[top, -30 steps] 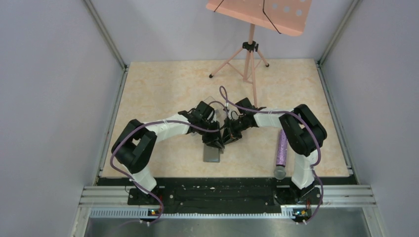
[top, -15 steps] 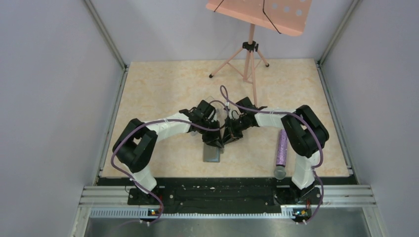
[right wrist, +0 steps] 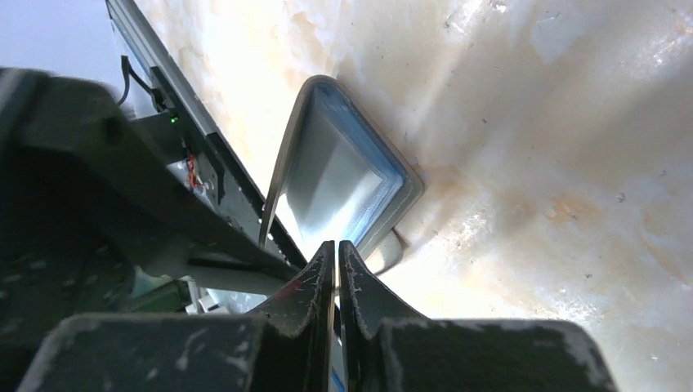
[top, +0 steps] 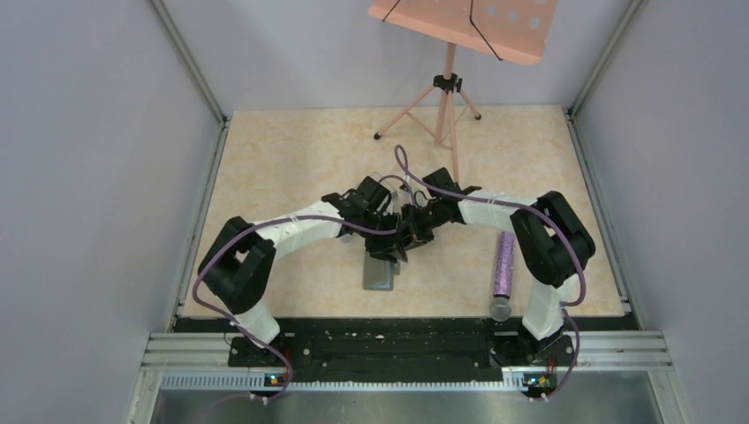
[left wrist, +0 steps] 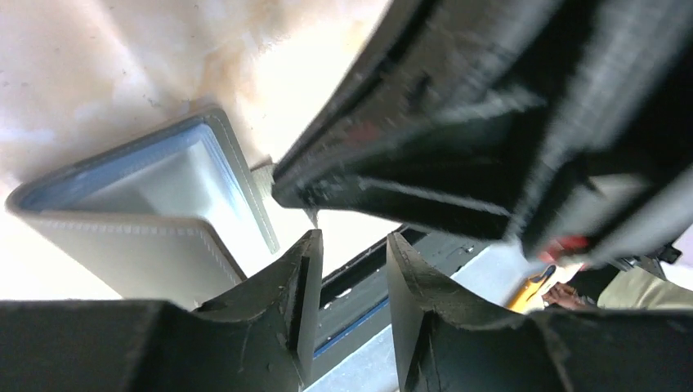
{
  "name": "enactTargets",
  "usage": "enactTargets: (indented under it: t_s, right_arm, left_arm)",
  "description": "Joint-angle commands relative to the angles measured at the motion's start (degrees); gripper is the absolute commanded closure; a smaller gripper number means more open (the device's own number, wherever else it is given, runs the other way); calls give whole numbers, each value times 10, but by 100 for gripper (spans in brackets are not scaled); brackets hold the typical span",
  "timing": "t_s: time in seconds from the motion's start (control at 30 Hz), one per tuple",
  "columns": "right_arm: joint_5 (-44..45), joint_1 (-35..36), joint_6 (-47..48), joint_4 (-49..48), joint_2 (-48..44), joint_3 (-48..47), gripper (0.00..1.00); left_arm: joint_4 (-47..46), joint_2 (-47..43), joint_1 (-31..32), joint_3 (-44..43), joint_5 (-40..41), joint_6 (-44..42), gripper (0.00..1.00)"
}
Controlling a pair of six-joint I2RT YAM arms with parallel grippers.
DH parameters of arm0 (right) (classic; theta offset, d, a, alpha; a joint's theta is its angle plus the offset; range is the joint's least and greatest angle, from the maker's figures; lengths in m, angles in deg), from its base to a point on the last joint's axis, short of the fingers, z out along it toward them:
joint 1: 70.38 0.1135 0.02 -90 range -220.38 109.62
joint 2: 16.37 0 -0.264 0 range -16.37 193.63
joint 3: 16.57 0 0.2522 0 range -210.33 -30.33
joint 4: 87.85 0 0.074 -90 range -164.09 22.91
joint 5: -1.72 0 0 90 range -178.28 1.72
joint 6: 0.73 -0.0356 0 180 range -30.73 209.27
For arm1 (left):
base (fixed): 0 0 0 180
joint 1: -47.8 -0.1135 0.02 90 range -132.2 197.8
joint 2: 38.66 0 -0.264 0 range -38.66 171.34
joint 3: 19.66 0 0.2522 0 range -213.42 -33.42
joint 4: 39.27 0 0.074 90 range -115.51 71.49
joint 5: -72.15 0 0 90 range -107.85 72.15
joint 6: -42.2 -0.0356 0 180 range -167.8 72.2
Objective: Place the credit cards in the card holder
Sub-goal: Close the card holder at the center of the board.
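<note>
Both wrists have risen slightly since a second ago, and the right elbow has edged outward. Now the left fingers (left wrist: pixel 310 278) stand spread with bare space between them, pinching nothing. Beside them the right fingers (right wrist: pixel 337 273) are pressed together, their tips just short of the card holder (right wrist: pixel 347 175); whether some thin edge is caught between them I cannot tell. It lies open on the counter (top: pixel 291 150), one flap raised, just ahead of both sets of fingertips. Well out to the side of the right fingers, a purple tube (top: pixel 503 265) lies on the counter
</note>
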Motion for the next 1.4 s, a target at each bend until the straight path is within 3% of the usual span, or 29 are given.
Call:
enactTargets:
  t_s: [0.0, 0.23, 0.33, 0.57, 0.8, 0.97, 1.03, 1.13, 1.37]
  right_arm:
    - [-5, -4, 12, 0, -24, -31, 96]
    - [-8, -4, 16, 0, -22, -27, 96]
    - [-10, -4, 16, 0, -21, -26, 96]
    - [-9, -4, 19, -9, -36, -25, 100]
    - [-37, 4, 9, -38, -5, -18, 100]
    - [-27, 15, 6, -51, 46, -23, 100]
    - [-15, 17, 8, -50, 64, -19, 100]
    - [13, 17, 24, -25, 84, -19, 100]
    - [25, 16, 23, -20, 80, -9, 100]
  left_arm:
    - [15, -91, 1, -2, 56, -5, 59]
    - [63, -185, 0, 47, 179, -14, 62]
    - [84, -194, -5, 72, 215, -6, 70]
    - [75, -102, -9, 77, 142, -28, 100]
    - [76, -21, -6, 38, 114, -48, 100]
    - [64, -17, -5, 35, 101, -45, 99]
    - [43, -28, -5, 38, 81, -40, 92]
    - [4, -53, -4, 44, 55, -25, 72]
    - [-34, -45, -4, 17, 23, -8, 68]
